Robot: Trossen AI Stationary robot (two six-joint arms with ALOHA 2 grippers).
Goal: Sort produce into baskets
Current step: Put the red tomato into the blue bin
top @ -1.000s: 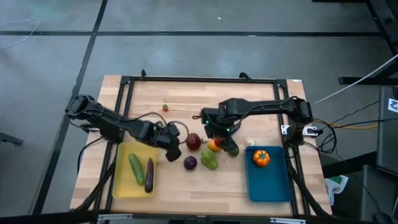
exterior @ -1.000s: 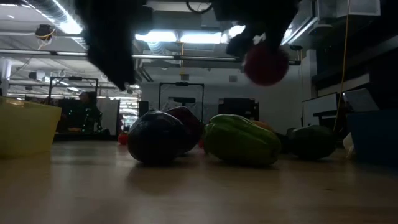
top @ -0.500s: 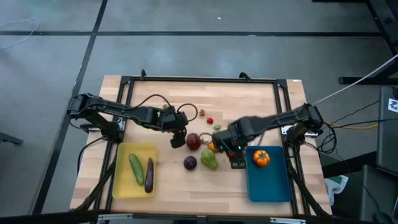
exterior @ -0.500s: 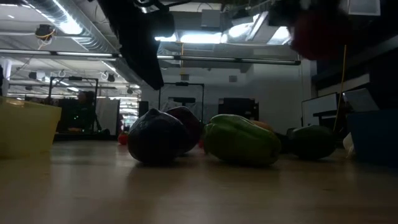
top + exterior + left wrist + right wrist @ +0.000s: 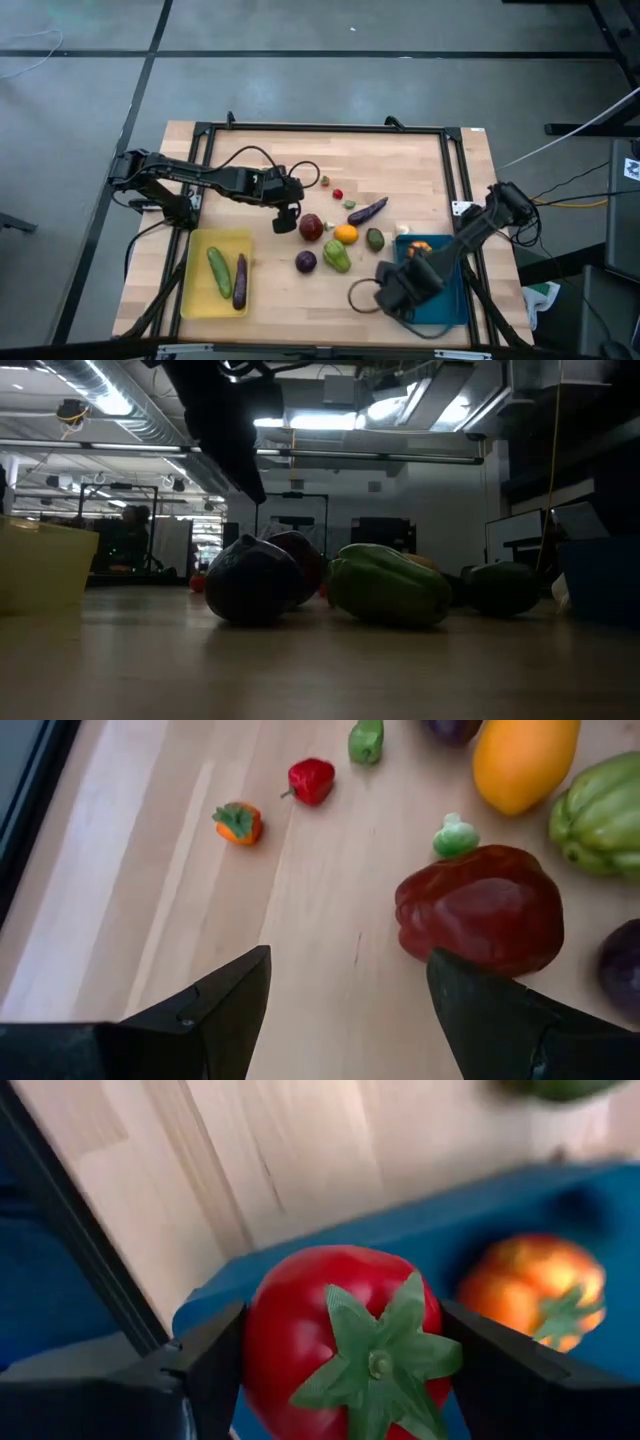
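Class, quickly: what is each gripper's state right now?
Left gripper: open, empty, just short of the dark red toy pepper.
Right gripper: shut on the red toy tomato, over the blue plastic tray.

Cucumber point(image 5: 218, 271) & eggplant point(image 5: 240, 281) in left basket point(image 5: 196, 300); tomato point(image 5: 350, 1345) prob. over right basket point(image 5: 455, 306).
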